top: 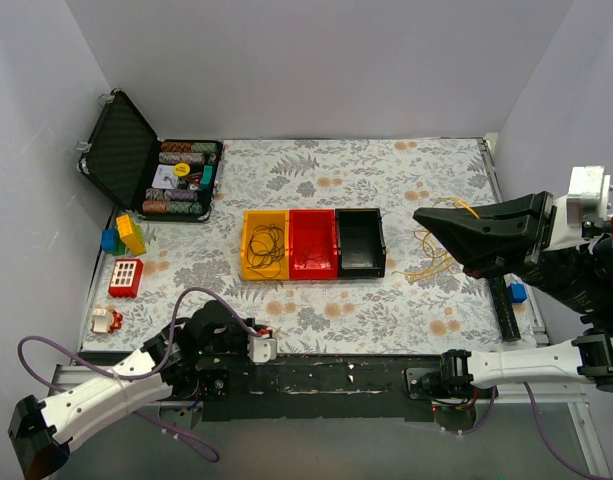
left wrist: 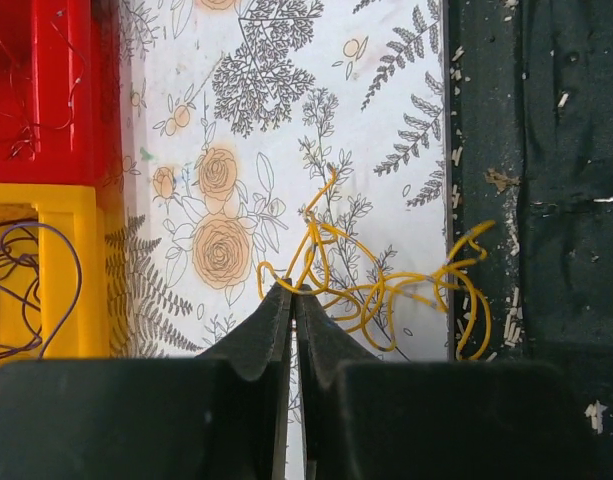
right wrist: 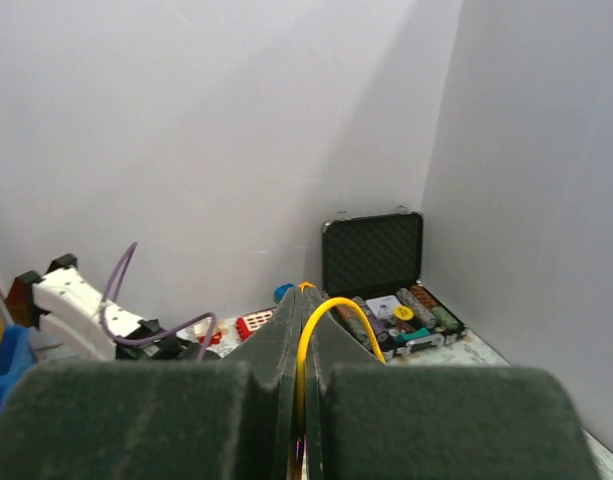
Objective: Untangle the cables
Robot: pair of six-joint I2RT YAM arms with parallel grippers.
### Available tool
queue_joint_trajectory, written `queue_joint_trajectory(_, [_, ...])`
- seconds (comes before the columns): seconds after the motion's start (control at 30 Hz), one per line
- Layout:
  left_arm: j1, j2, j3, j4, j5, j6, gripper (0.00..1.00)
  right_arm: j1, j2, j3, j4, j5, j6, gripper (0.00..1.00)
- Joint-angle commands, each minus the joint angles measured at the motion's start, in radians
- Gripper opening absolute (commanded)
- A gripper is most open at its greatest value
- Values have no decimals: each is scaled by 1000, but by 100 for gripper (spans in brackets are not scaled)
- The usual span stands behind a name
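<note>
Right end effector (right wrist: 301,295) pinches thin yellow-orange wire (right wrist: 331,303) aloft. Left end effector (left wrist: 291,292) pressed together, apparently nipping loose yellow tangle (left wrist: 386,295) on tabletop. Risk: pulling apart tightens knots or a strand slips free.

The left arm (top: 86,400) lay folded low at the near edge, its wrist bent down toward the table. The left gripper (left wrist: 291,291) was closed, its fingertips pressed together on a yellow strand (left wrist: 386,295). The right arm (top: 521,365) stood raised at the right side, the right gripper (top: 422,216) high and pointing left, jaws clamped on a yellow cable (right wrist: 321,315)
</note>
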Motion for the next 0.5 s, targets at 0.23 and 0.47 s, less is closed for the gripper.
queue_joint_trajectory(0.23, [-1, 35, 242, 2, 73, -197, 0, 3, 122, -241, 136, 594, -187, 1])
queue_joint_trajectory(0.47, [-1, 45, 379, -30, 192, -256, 0, 1, 118, -421, 441, 649, -326, 1])
